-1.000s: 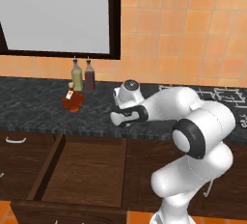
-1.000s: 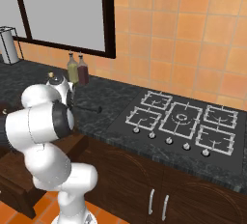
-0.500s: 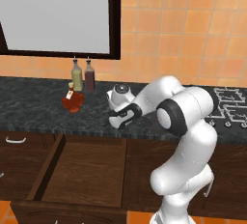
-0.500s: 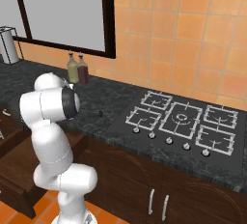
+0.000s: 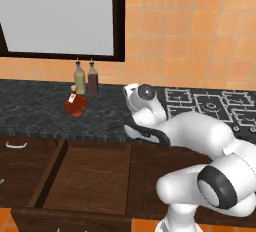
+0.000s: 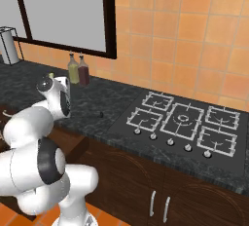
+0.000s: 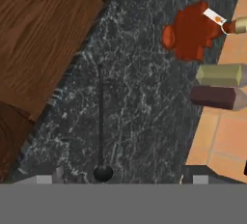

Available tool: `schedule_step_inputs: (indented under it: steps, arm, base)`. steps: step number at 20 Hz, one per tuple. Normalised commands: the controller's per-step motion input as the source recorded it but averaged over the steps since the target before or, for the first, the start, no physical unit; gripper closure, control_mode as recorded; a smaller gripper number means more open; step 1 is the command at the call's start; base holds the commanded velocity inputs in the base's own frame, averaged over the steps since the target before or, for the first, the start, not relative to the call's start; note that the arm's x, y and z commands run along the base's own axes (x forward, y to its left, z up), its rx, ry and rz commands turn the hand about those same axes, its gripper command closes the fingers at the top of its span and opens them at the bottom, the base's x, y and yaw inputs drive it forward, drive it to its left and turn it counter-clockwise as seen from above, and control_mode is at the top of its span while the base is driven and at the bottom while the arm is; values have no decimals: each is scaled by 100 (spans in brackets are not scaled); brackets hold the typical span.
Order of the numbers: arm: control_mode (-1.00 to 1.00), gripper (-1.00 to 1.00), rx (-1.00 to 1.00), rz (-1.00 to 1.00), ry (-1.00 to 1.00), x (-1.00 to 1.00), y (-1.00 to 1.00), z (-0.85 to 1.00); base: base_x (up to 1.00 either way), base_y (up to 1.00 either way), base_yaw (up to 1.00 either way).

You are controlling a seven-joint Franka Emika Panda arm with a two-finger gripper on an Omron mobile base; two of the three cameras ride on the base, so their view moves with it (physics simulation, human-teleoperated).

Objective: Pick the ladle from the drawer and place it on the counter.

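The desk (image 7: 144, 102) is dark speckled stone with a smooth polished look. The ladle (image 7: 101, 126) on it is thin, matt black. The drawer (image 5: 90, 181) is brown grained wood. The wall tiles (image 5: 200, 31) are smooth orange ceramic.

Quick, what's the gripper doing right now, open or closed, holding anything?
Gripper: open, holding nothing; the ladle lies flat on the counter below its fingers.
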Motion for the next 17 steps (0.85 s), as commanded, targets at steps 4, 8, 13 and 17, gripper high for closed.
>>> schedule_step_inputs:
  steps: [4, 8, 13, 17]
  arm:
    - [-100, -100, 8, 3, -48, -100, -55, 97]
    - [-100, -100, 16, 0, -47, -100, -24, 100]
    - [-100, -100, 12, -3, -36, -93, -8, 100]
    - [-100, -100, 0, -1, -8, -17, 2, 25]
  base:
    - [0, 0, 0]
    - [0, 0, 0]
    - [0, 0, 0]
    - [0, 0, 0]
